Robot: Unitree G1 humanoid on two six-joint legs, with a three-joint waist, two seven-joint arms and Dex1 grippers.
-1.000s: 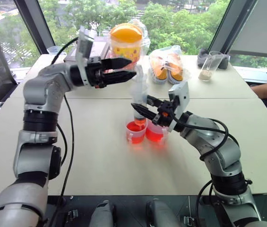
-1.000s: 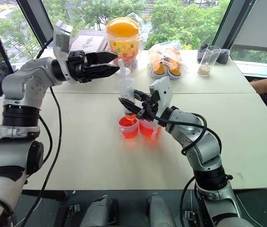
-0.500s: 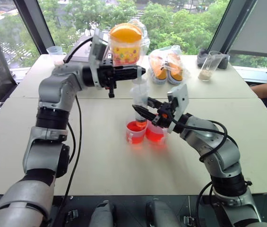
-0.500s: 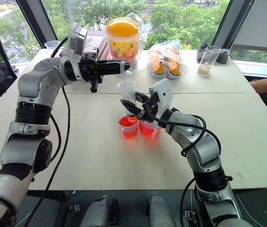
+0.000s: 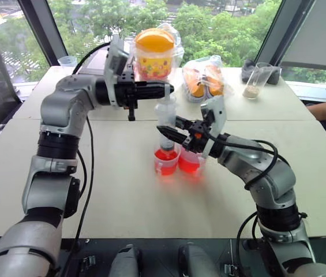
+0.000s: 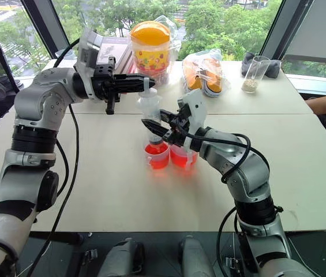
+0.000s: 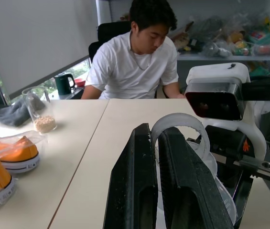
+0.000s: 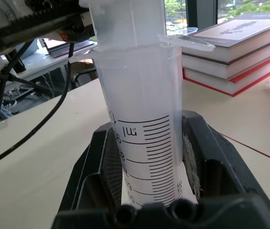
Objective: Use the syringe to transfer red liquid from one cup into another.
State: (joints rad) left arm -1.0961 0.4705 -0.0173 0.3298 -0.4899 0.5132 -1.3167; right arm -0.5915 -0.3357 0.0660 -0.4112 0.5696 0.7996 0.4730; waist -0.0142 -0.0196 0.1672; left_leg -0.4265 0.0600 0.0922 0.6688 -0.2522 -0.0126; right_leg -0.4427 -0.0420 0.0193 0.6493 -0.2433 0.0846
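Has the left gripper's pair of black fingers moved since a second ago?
Yes. The left gripper shifted toward the orange-lidded jar and shut on the syringe plunger top.

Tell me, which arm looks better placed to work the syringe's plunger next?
The left. Its tool is shut on the plunger top of the clear plastic syringe, while the right tool clamps the barrel upright over the red-filled clear cup.
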